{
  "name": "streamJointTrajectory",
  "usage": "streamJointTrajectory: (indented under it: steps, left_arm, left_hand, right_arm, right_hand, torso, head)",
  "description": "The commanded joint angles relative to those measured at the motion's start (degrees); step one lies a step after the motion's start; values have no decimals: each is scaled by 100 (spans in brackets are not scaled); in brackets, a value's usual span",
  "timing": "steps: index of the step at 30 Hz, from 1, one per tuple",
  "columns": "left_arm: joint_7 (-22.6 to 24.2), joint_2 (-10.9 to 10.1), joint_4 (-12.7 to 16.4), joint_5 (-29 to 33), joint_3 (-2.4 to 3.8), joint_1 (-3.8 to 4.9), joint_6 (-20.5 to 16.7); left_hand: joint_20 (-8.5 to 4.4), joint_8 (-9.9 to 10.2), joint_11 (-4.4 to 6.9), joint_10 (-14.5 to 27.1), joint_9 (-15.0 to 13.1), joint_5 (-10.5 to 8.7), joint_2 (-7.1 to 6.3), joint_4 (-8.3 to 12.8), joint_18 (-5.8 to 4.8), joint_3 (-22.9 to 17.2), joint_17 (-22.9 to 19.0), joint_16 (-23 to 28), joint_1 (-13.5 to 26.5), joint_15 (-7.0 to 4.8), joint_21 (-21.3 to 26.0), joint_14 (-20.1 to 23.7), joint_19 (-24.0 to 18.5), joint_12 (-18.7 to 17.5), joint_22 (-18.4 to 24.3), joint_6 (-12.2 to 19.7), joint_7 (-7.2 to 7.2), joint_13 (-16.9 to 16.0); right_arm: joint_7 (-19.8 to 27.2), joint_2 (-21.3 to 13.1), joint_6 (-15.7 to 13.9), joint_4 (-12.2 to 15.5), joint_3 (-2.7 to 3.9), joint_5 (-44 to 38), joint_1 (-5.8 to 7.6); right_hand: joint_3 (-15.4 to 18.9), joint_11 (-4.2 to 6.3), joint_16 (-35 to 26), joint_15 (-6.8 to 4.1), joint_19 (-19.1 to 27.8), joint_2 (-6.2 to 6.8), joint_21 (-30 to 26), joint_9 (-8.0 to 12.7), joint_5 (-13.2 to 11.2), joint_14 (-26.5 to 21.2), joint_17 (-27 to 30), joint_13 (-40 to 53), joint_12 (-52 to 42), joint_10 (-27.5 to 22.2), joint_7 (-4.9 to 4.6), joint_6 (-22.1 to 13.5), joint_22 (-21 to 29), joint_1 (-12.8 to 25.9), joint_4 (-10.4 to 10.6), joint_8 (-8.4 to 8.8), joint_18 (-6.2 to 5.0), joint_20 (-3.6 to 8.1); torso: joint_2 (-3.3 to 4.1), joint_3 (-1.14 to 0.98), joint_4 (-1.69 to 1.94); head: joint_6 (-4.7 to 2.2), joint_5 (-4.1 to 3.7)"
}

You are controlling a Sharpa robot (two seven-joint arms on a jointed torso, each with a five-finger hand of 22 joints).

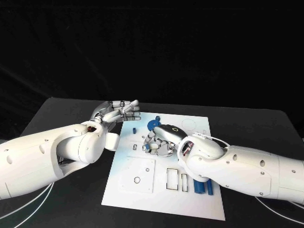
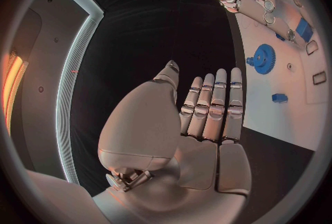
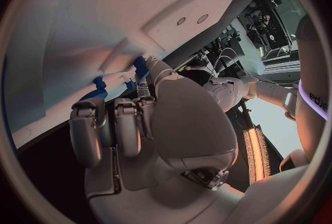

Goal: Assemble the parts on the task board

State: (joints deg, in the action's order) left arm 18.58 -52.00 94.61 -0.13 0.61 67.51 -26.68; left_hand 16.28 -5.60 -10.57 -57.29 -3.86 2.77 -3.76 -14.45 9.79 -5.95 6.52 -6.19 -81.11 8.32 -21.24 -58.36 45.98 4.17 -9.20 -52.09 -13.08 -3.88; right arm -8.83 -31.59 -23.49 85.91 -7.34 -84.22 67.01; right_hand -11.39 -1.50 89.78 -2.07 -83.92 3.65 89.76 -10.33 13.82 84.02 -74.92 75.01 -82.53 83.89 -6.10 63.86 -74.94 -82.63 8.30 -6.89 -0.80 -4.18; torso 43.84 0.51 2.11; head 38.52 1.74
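Note:
The white task board lies in the middle of the table. My right hand is bent down over its middle, fingertips above the board, and pinches a small blue part; the right wrist view shows blue at the fingertips. A blue gear lies just beyond that hand, also seen as the gear from the left wrist. A small blue block sits near the board's left edge. My left hand hovers at the board's far left corner, fingers straight and holding nothing.
Two blue rods lie side by side at the board's near right, next to rectangular slots. A square recessed plate takes up the board's near left. Black table surrounds the board on all sides.

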Motion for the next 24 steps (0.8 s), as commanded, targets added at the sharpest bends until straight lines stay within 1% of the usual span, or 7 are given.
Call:
streamJointTrajectory:
  steps: [1,5,9,12,15,24]
  left_arm:
    - [16,7,17,8,4,6,101]
    - [13,6,17,8,4,6,105]
    - [9,1,17,8,4,6,105]
    - [6,-1,16,8,3,6,105]
    - [3,-3,15,8,3,6,106]
    - [1,-9,13,8,3,6,108]
  left_hand:
    - [-8,15,-31,25,3,10,8,24,53,13,10,36,-28,34,-19,1,-29,-31,6,0,-51,3]
    - [-8,15,-31,25,3,10,8,24,53,13,10,36,-28,34,-19,1,-29,-31,6,0,-51,3]
    - [-8,15,-31,25,3,10,8,24,53,13,10,36,-28,34,-19,1,-29,-31,6,0,-51,3]
    - [-8,21,-32,31,3,10,9,24,53,17,12,41,-27,35,-21,0,-31,-35,6,3,-50,4]
    - [-8,21,-32,31,3,10,9,24,53,17,12,41,-27,35,-21,0,-31,-35,6,3,-50,4]
    - [-8,21,-32,31,3,10,9,24,53,17,12,41,-27,35,-21,0,-31,-35,6,3,-50,4]
  right_arm:
    - [-125,12,122,-36,-10,-214,-23]
    - [-155,16,157,-55,-11,-241,-28]
    - [-178,24,192,-83,-12,-256,-30]
    - [-196,24,212,-90,-12,-263,-30]
    - [-226,21,239,-95,-12,-280,-30]
    - [-310,-2,260,-93,-12,-343,-31]
  right_hand:
    - [-6,41,22,-45,-608,-24,24,-83,9,598,-1508,702,39,-14,62,96,-1506,57,8,-142,80,27]
    - [-4,40,22,-45,-607,-18,22,-83,8,598,-1508,702,40,-14,61,93,-1504,69,10,-143,79,27]
    - [6,37,22,-42,-587,2,-1,-82,-4,598,-1508,686,58,-28,56,78,-1486,109,19,-142,71,27]
    - [10,34,22,-41,-581,12,-10,-81,-10,598,-1508,678,67,-36,53,67,-1480,128,24,-139,69,26]
    - [14,30,22,-38,-575,24,-16,-78,-16,598,-1508,670,77,-44,47,52,-1475,150,28,-134,67,25]
    - [48,-9,22,-9,-551,128,-46,-54,-12,598,-1508,605,154,-111,-1,-60,-1452,264,49,-91,57,6]
  torso:
    - [-3,3,-3]
    - [-3,-1,-2]
    - [-3,2,-1]
    - [-2,0,3]
    - [-2,1,-2]
    - [-2,0,-3]
  head:
    - [12,-3]
    - [17,-6]
    - [16,-9]
    - [17,-14]
    - [17,-14]
    - [27,-25]
